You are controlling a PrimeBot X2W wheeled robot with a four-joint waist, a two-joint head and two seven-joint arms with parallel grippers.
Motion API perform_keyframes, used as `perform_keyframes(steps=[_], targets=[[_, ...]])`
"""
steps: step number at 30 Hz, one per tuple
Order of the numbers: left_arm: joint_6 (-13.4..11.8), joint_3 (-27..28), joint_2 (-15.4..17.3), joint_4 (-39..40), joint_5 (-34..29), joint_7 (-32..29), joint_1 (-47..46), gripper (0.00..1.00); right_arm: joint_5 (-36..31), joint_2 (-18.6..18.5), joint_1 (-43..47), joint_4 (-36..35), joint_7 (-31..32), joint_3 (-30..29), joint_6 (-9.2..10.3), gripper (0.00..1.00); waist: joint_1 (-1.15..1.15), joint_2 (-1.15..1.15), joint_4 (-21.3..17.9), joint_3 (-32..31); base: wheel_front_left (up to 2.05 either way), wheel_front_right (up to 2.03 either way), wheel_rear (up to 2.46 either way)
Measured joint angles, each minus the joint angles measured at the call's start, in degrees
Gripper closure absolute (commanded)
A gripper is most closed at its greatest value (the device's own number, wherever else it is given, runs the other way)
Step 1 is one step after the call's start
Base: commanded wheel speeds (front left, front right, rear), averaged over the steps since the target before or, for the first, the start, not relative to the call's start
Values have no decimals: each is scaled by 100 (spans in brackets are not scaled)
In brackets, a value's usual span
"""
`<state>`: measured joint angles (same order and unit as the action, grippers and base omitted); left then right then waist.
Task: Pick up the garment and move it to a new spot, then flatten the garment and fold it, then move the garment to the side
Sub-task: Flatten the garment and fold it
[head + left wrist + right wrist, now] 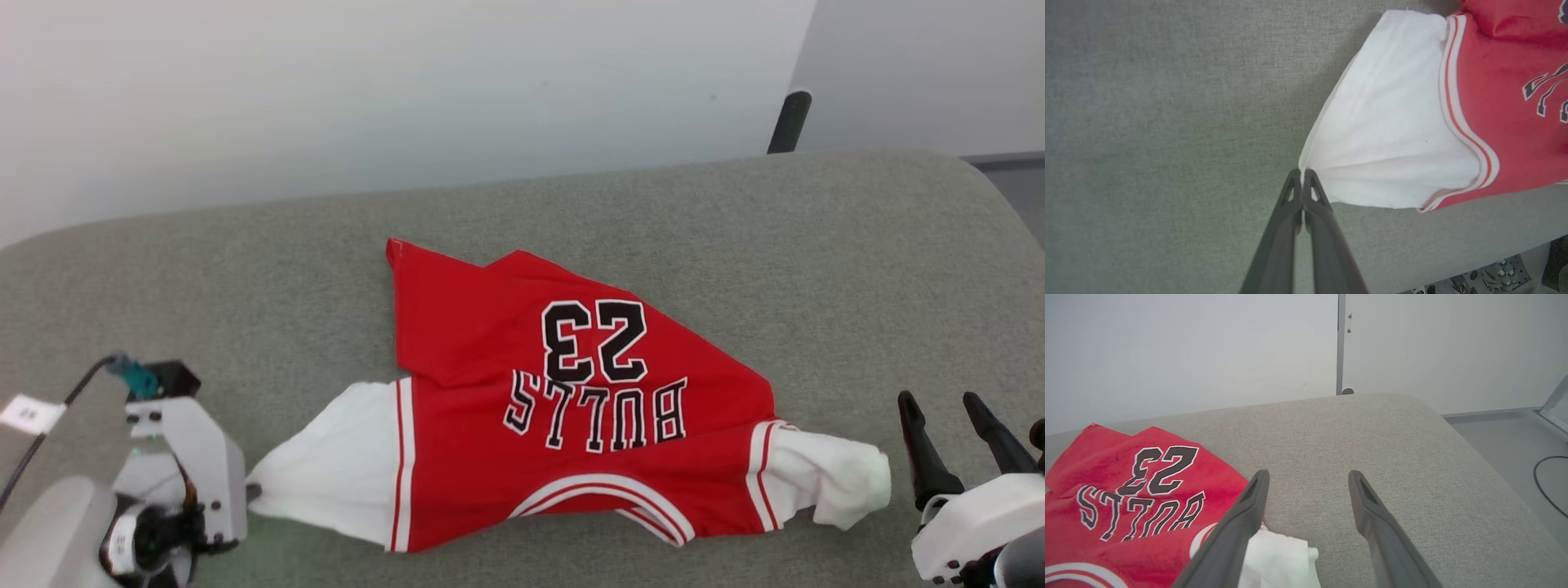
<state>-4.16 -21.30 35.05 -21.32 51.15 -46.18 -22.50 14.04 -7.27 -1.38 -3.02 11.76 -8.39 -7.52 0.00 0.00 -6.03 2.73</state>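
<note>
The garment (522, 392) lies spread on the grey cushioned surface (735, 229), its upside-down "BULLS" and "23" lettering facing up and its collar toward me. Its red body is creased, with one corner folded at the far left. My left gripper (1302, 173) is shut on the tip of the garment's white sleeve (1392, 122), whose cloth gathers to a point at the fingertips; in the head view this gripper (251, 492) is at the lower left. My right gripper (939, 400) stands open just right of the other white sleeve (833, 478), with nothing between its fingers (1249, 510).
The surface has rounded edges, with bare room to the right (1392, 437) and behind the garment. A black post (789, 121) rises behind its far right edge, against a white wall. Floor with a dark cable (1545, 482) lies off to the right.
</note>
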Motion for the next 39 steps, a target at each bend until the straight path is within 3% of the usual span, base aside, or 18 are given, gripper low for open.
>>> perform_keyframes(steps=[7,8,9,10,11,12,20,27,39], targets=[[-244,147,92,178,136,100,555,100,8,-26,83,-55,102,52,0,0,0,0,77,-113,0,0,0],[-252,159,88,178,157,138,609,93,5,-14,90,-64,112,63,0,0,0,0,79,-121,0,0,0],[-266,157,83,178,165,156,651,68,-2,0,99,-76,116,70,0,0,0,0,82,-127,0,0,0],[-266,157,77,179,157,218,671,26,-4,9,108,-92,132,75,0,0,0,0,86,-132,0,0,0],[-267,163,62,178,154,248,676,3,-4,10,110,-94,143,75,0,0,0,0,90,-136,0,0,0],[-270,169,45,176,156,261,676,0,-1,3,109,-94,163,76,0,0,0,0,92,-141,0,0,0],[-332,181,88,355,107,323,597,0,55,-42,104,-151,194,112,0,0,0,0,92,-158,0,0,0],[-446,80,158,564,64,8,488,0,127,-9,102,-310,176,172,0,0,0,0,-2,-107,0,0,0],[-679,-31,279,234,12,-331,520,0,30,100,97,-836,-88,292,0,0,0,0,-324,132,0,0,0]])
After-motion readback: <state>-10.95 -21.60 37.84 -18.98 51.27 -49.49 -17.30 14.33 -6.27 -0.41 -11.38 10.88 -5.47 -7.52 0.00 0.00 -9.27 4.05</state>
